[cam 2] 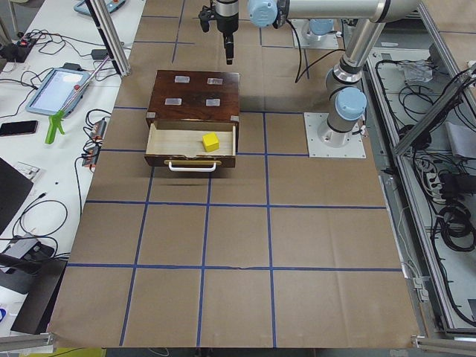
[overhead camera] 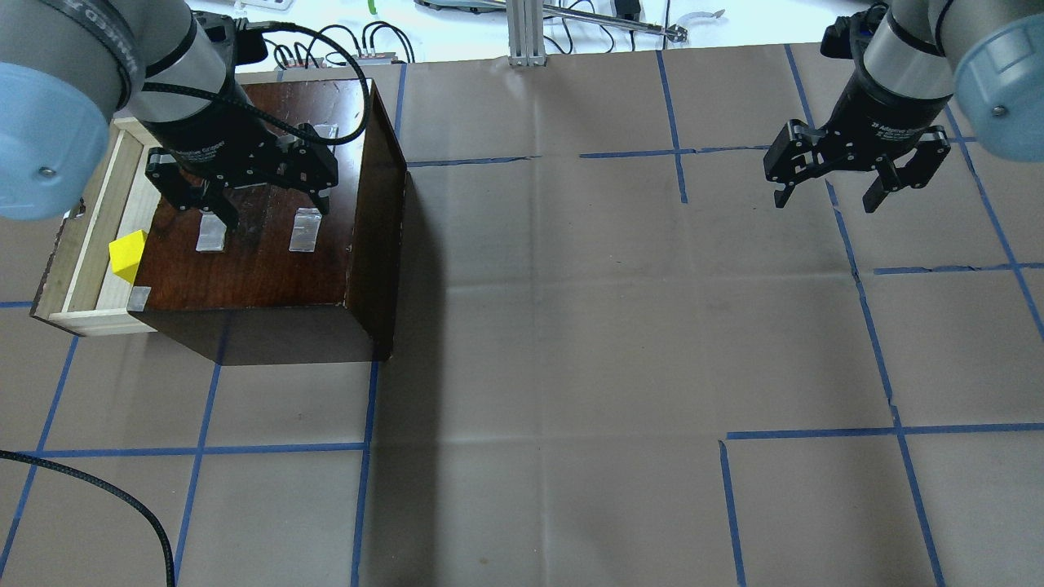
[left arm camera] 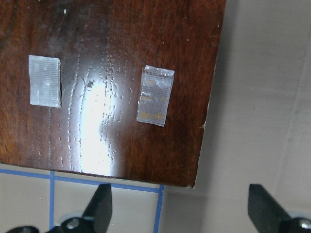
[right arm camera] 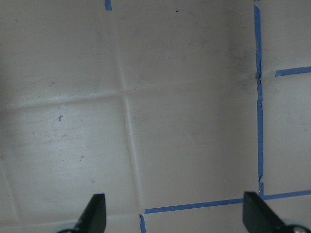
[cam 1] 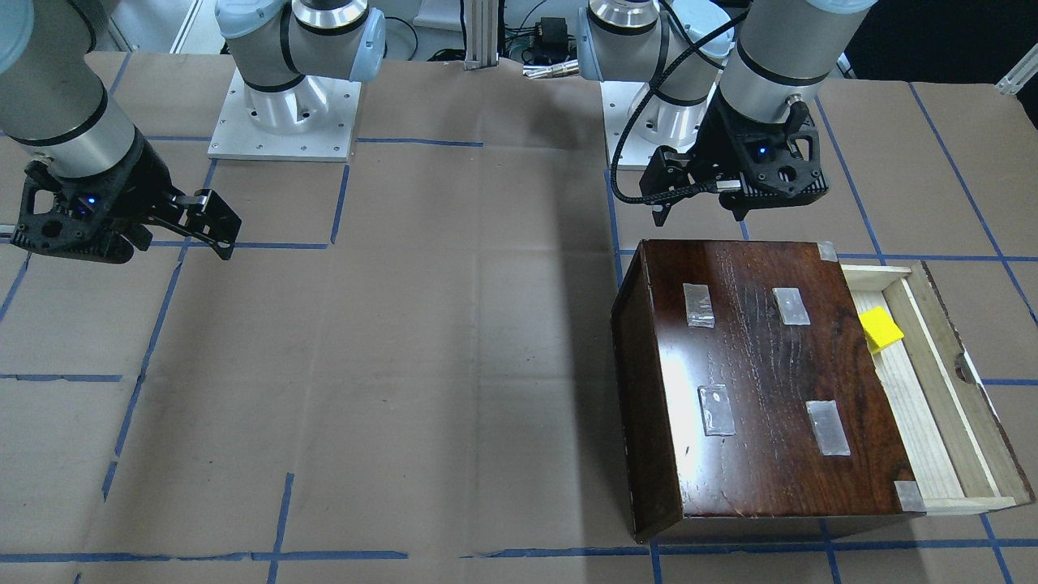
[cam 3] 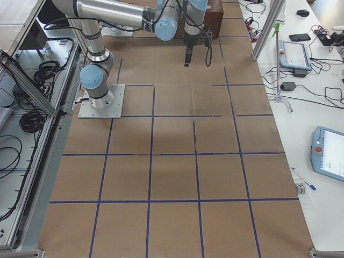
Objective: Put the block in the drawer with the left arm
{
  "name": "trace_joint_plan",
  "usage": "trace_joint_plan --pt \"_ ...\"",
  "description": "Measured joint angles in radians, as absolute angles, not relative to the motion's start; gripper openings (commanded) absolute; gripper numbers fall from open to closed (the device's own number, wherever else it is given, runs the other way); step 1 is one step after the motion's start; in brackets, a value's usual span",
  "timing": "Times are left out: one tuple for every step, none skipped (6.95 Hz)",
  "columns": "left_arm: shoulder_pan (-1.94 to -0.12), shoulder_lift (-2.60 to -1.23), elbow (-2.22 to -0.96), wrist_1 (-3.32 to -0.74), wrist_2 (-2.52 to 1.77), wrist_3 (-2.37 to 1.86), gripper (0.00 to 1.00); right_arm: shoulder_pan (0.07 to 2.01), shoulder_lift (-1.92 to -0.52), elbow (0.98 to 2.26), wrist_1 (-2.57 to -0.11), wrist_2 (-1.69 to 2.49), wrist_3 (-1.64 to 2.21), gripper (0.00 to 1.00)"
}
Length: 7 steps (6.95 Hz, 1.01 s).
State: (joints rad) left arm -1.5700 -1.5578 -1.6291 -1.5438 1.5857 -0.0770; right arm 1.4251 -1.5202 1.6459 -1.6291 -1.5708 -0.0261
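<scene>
The yellow block (cam 1: 881,328) lies inside the open drawer (cam 1: 945,381), which is pulled out of the dark-brown wooden box (cam 1: 762,373). The block (overhead camera: 129,254) also shows in the overhead view, next to the drawer rim (overhead camera: 81,236), and in the exterior left view (cam 2: 210,141). My left gripper (overhead camera: 273,210) is open and empty and hovers above the box top, apart from the block. In the left wrist view (left arm camera: 180,204) it shows the box top and its corner, not the block. My right gripper (overhead camera: 825,200) is open and empty, far across the table.
Several clear tape patches (cam 1: 699,306) lie on the box top. Blue tape lines (overhead camera: 204,448) grid the brown paper. Arm base plates (cam 1: 284,122) stand at the robot's side. A black cable (overhead camera: 122,497) crosses the table's near left corner.
</scene>
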Motion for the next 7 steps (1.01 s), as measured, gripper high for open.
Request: trace_joint_plan --pt "-1.57 -1.557 -1.631 -1.542 1.583 -0.064 0.97 1.425 -1.52 1.646 -1.629 -1.571 -0.026 1.0" --pt "-1.571 -1.556 -1.63 -1.541 1.58 -0.059 0.97 1.425 -1.521 1.646 -1.629 -1.571 -0.026 1.0" --pt "-1.571 -1.556 -1.627 -1.539 1.578 -0.058 0.97 1.425 -1.521 1.645 -1.629 -1.571 -0.026 1.0" --pt "-1.571 -1.556 -1.625 -1.539 1.577 -0.057 0.97 1.425 -1.52 1.646 -1.629 -1.571 -0.026 1.0" --pt "-1.571 -1.556 -1.623 -1.539 1.577 -0.056 0.97 1.425 -1.52 1.645 -1.629 -1.571 -0.026 1.0" --pt "-1.571 -1.556 -1.622 -1.539 1.576 -0.055 0.97 1.425 -1.52 1.645 -1.629 -1.571 -0.026 1.0" --pt "-1.572 -1.557 -1.621 -1.54 1.574 -0.048 0.97 1.425 -1.52 1.646 -1.629 -1.57 -0.025 1.0"
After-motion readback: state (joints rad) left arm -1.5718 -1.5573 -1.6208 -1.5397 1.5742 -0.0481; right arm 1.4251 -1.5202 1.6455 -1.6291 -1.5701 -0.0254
